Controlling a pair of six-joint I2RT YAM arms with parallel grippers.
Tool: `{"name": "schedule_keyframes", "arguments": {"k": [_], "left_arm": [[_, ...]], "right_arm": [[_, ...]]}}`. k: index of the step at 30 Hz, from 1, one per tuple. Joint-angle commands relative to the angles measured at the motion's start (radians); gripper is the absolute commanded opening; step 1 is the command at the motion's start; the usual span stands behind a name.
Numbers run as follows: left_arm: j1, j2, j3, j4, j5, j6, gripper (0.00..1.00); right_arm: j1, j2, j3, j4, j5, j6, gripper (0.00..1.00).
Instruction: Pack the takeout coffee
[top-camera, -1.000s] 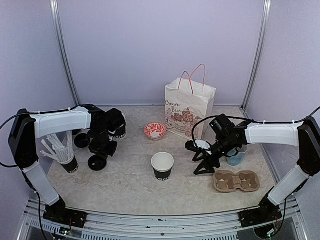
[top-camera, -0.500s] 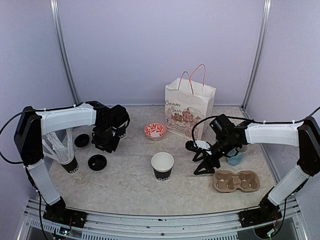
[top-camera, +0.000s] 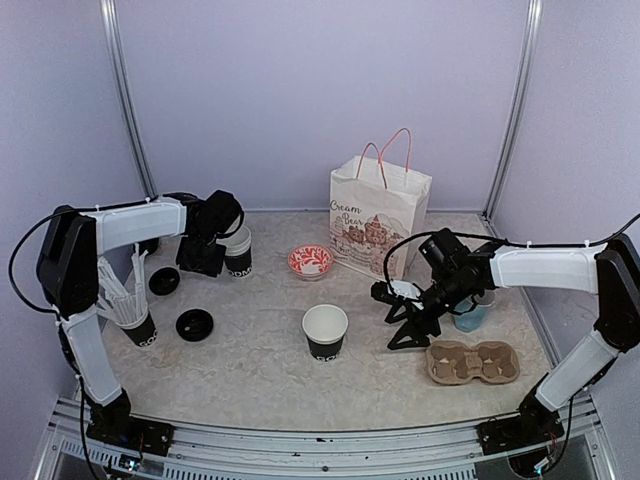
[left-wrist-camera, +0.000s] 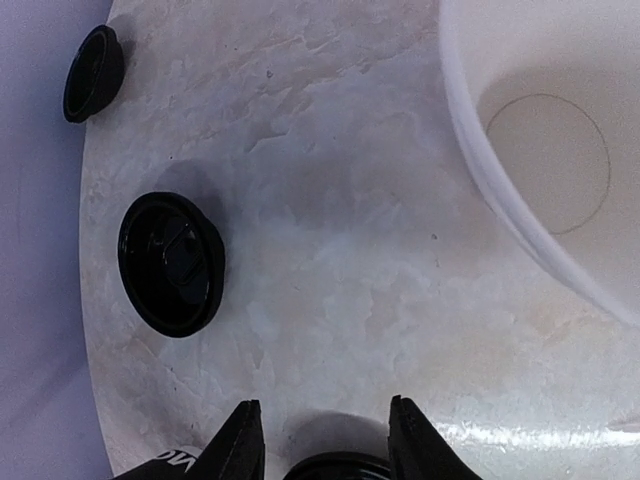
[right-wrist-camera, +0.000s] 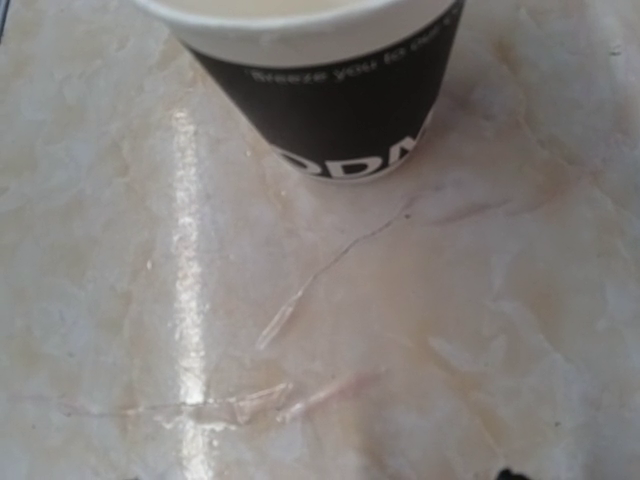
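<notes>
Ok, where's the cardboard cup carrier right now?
In the top view, the cardboard cup carrier lies at the front right of the table, just in front of the blue mug and to the right of the open black cup.

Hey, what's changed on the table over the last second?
The left gripper pulled back from beside the near lid toward the far cup, and its jaws opened; no release is visible. The other lid, middle cup, bag and right gripper stayed put.
</notes>
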Motion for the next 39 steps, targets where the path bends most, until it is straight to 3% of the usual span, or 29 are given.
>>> {"name": "schedule_keyframes", "arguments": {"k": [1,12,25,39], "left_arm": [[0.039,0.068,0.018,0.04,-0.053,0.014,0.42],[0.127,0.106,-0.103,0.146,-0.095,0.053,0.45],[0.212,0.185,-0.059,0.213,-0.044,0.125,0.45],[0.219,0.209,-0.049,0.195,-0.055,0.132,0.17]], "right_arm": [[0.01,-0.02,-0.002,-0.009,-0.006,-0.013,0.75],[0.012,-0.012,-0.001,-0.016,-0.008,-0.021,0.75],[0.013,-0.005,0.0,-0.021,-0.004,-0.024,0.75],[0.013,-0.01,-0.003,-0.024,-0.001,-0.026,0.75]]}}
